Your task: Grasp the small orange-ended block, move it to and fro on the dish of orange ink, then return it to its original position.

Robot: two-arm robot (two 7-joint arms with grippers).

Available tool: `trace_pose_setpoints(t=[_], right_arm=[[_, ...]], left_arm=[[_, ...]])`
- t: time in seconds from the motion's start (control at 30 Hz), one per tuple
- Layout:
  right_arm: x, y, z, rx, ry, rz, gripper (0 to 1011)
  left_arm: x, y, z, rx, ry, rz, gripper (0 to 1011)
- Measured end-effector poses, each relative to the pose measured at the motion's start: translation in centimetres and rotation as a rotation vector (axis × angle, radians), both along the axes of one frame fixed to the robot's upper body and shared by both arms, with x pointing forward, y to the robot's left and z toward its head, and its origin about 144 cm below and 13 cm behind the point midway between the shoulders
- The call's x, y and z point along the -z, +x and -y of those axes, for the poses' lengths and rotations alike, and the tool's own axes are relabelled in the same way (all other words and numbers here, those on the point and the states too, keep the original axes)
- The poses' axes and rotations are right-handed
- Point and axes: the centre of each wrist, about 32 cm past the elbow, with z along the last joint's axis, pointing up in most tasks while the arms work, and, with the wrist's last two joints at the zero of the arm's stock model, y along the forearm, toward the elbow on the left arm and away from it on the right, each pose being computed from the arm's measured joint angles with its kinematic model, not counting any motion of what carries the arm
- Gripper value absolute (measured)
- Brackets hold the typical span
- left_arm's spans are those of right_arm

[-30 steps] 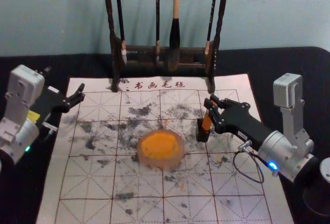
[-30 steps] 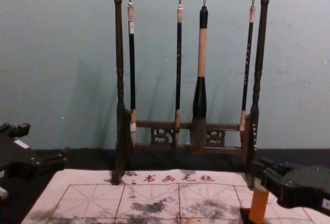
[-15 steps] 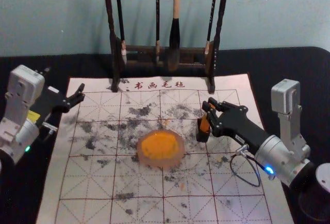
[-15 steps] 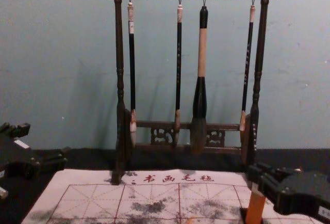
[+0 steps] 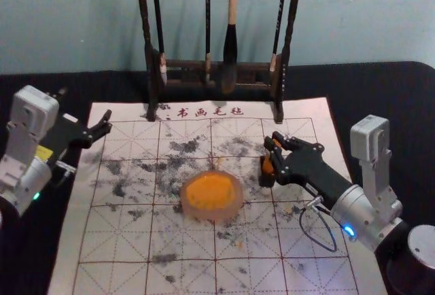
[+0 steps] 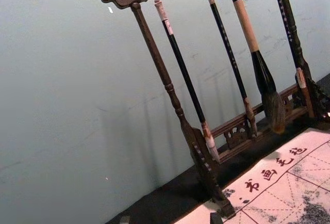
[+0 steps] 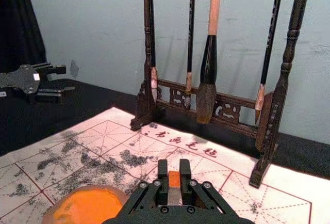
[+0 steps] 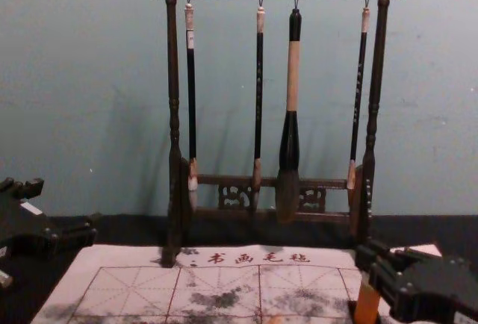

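My right gripper (image 5: 272,141) is at the black holder (image 5: 268,181), right of the ink dish (image 5: 210,193). It is shut on the orange-ended block (image 5: 268,166), whose lower part is hidden by the holder. In the right wrist view the right gripper (image 7: 174,175) has the block's orange end (image 7: 174,179) between its fingers. The chest view shows the block (image 8: 367,305) nearly upright below the fingers. Parked at the mat's far left edge, my left gripper (image 5: 107,122) stands open; in the left wrist view the left gripper's (image 6: 170,219) fingertips are apart.
A dark wooden rack (image 5: 183,65) with several hanging brushes stands behind the block and dish, close to the wall. The ink-stained, gridded mat (image 5: 122,240) lies on a black-covered table (image 5: 380,105).
My right gripper has moved slightly left and lower, bringing the block down with it, more upright in the holder. My left gripper and the dish have not moved.
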Motion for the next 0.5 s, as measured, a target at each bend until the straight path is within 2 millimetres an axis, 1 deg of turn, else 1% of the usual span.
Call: trace_pose_setpoints(t=[0.5], right_arm=[[0.71,0.01,-0.20,0.012,-0.018,-0.009,136]], left_arm=[[0.00,0.00,0.00,0.000,0.000,0.000,1001]])
